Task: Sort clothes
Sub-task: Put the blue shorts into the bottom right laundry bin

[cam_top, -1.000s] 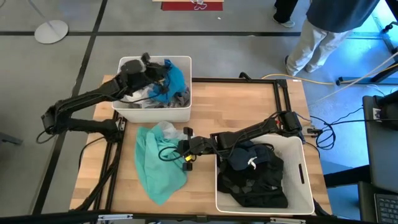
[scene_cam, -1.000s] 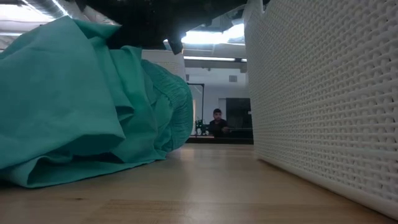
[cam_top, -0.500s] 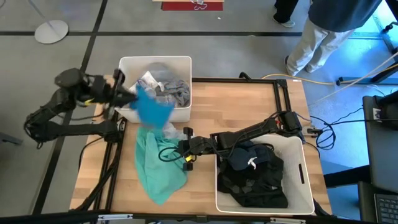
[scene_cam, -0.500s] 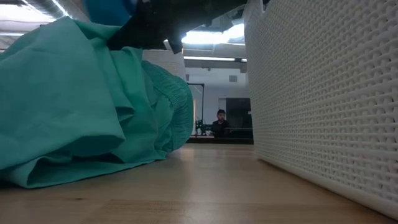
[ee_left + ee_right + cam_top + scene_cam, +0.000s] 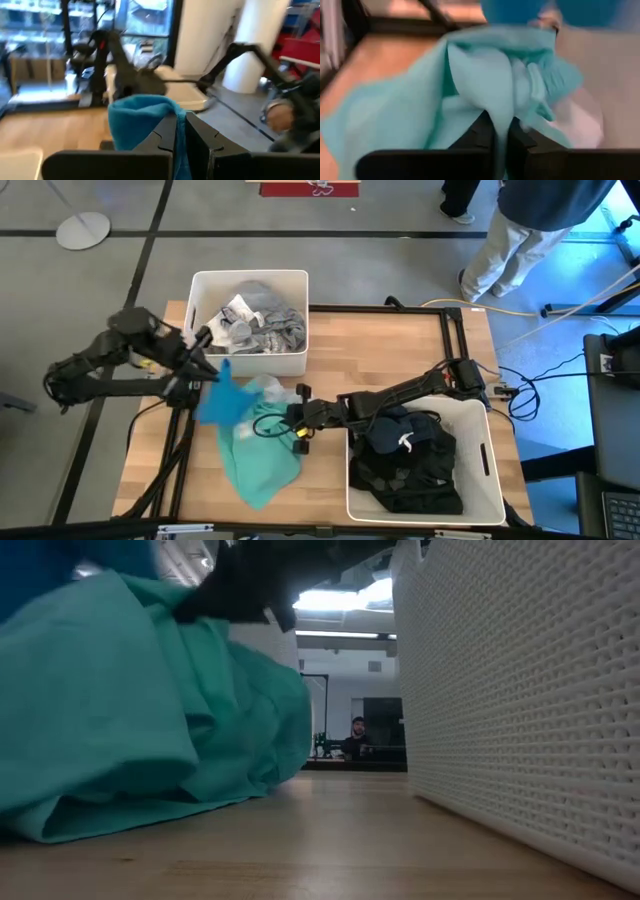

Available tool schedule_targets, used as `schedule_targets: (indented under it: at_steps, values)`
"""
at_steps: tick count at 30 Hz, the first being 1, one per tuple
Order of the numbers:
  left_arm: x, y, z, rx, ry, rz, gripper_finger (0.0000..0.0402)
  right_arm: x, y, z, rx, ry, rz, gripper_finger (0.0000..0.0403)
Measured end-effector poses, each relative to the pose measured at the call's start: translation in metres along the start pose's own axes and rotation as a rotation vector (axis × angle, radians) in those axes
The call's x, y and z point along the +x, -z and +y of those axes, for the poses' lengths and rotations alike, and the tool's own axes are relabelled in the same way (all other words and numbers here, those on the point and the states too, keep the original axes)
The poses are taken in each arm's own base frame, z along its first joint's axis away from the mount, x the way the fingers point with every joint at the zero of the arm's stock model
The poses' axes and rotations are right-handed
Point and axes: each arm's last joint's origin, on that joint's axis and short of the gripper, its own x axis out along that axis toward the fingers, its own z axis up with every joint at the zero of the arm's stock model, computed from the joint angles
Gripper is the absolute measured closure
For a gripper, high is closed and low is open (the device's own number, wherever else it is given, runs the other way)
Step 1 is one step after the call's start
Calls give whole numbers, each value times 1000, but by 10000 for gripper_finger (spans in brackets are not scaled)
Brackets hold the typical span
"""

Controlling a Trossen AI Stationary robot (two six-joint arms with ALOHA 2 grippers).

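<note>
A bright blue garment (image 5: pixel 220 398) hangs from my left gripper (image 5: pixel 205 358), which is shut on it near the table's left edge, just in front of the far white bin (image 5: pixel 250 275); that bin holds white and grey clothes. A mint-green garment (image 5: pixel 255 452) lies crumpled on the wooden table. My right gripper (image 5: pixel 292 420) is shut on its right-hand edge, beside the near white bin (image 5: pixel 490 442) of black clothes. In the low view the mint-green garment (image 5: pixel 120 720) fills the left, with the blue one (image 5: pixel 35 565) above it. My left gripper pinches a bunched fold of the blue garment (image 5: pixel 167 112) between its two fingers (image 5: pixel 162 137), which point about level toward the table's right. The cloth hangs slack below the fingers, above the mint-green garment's far end. My right gripper pinches a gathered fold of the mint-green garment (image 5: pixel 501 107) between its two fingers (image 5: pixel 482 131), coming from the table's right and slanting down. The rest of the garment lies slack on the table.
A small white piece of cloth (image 5: pixel 270 388) lies by the mint-green garment's far end. A person (image 5: pixel 520 225) stands beyond the table's far right corner, and cables (image 5: pixel 520 395) trail off its right edge. Bare wood (image 5: pixel 390 350) shows between the bins.
My left gripper has drawn back out of the far bin toward the table's left and near side, turning as it went, and has pulled the blue garment over the bin's wall. The garment now hangs in front of the bin, above the mint-green one. My right gripper has kept still.
</note>
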Motion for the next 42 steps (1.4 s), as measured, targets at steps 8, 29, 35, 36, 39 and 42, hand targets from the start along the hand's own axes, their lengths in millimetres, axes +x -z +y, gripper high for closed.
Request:
schedule_targets:
  at_steps: [8, 29, 35, 36, 39, 42]
  values:
    - [40, 39, 26, -73, -77, -14, 386, -45, -45, 8, -99, -6, 229, 255]
    - [78, 50, 38, 20, -32, 37, 386, -50, -92, -8, -123, 80, 83, 139]
    - [79, 51, 39, 46, -30, 43, 386, -37, -101, -14, -84, -36, -63, 139]
    - [80, 51, 39, 47, -29, 43, 386, -33, -100, -15, -77, -32, -80, 139]
    - [80, 51, 39, 45, -30, 47, 386, -21, -95, -20, -69, -15, -87, 145]
    - [79, 51, 39, 43, -31, 45, 386, -15, -89, -20, -74, -5, -72, 190]
